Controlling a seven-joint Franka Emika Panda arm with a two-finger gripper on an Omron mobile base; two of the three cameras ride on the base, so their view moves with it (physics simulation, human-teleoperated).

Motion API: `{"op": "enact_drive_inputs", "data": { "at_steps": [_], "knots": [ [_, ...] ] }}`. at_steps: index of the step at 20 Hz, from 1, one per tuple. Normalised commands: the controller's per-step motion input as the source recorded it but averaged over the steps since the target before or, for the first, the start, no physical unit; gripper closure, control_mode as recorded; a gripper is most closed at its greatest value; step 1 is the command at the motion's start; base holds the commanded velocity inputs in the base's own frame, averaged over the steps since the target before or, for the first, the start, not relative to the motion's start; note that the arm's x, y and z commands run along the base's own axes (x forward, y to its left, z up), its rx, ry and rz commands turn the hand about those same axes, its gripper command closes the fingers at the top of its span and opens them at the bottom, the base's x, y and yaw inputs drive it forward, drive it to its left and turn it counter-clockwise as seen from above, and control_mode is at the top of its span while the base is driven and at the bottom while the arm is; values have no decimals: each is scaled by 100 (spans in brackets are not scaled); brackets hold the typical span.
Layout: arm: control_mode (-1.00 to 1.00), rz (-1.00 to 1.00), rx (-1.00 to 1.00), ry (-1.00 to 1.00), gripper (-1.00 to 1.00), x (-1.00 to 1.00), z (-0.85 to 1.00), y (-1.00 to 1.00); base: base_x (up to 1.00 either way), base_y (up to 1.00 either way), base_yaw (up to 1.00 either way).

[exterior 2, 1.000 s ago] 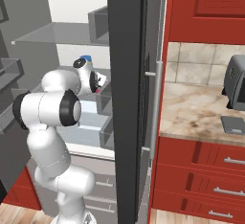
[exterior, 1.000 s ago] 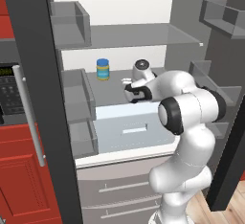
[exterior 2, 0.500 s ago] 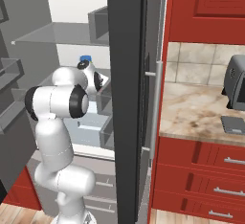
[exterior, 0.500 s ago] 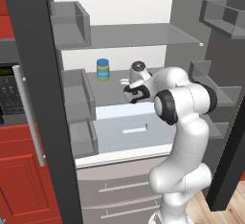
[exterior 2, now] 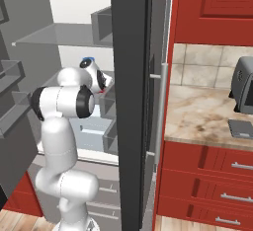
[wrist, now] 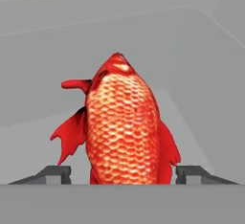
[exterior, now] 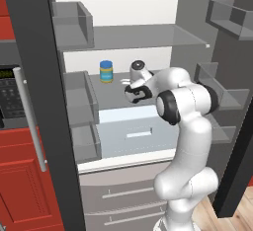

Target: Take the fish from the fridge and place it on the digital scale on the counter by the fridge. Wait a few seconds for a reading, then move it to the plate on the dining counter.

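Presently the end effector (wrist: 123, 173) sits deep in the fridge (exterior: 148, 37) over the middle shelf (exterior: 116, 89), jaws parted, one tip either side of the fish (wrist: 125, 127) and a gap showing on both sides; nothing is gripped yet. Risk, judged: the tips flank only the fish's near end, so a closure there could pinch it off-centre, letting it pivot or squirt out; a thin fin could also be caught. The fish is red-orange, finely scaled and glossy, lying lengthwise away from the hand on the grey shelf, right of the blue jar (exterior: 105, 71).
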Motion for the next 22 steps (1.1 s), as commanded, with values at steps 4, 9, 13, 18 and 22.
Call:
{"op": "enact_drive_inputs", "data": {
  "at_steps": [4, 9, 13, 18, 22],
  "knots": [
    [-100, -1, 0, 0, 100, -11, -57, 0, 0, 0, 0],
    [-100, 0, 0, -8, 100, -64, -36, 0, 0, 0, 0],
    [-100, 0, 1, -15, 100, -97, -2, 0, 0, 0, 0],
    [-100, 0, 5, -12, 100, -100, 43, 0, 0, 0, 0],
    [-100, 0, 16, 0, 100, -100, 94, 0, 0, 0, 0]
  ]
}}
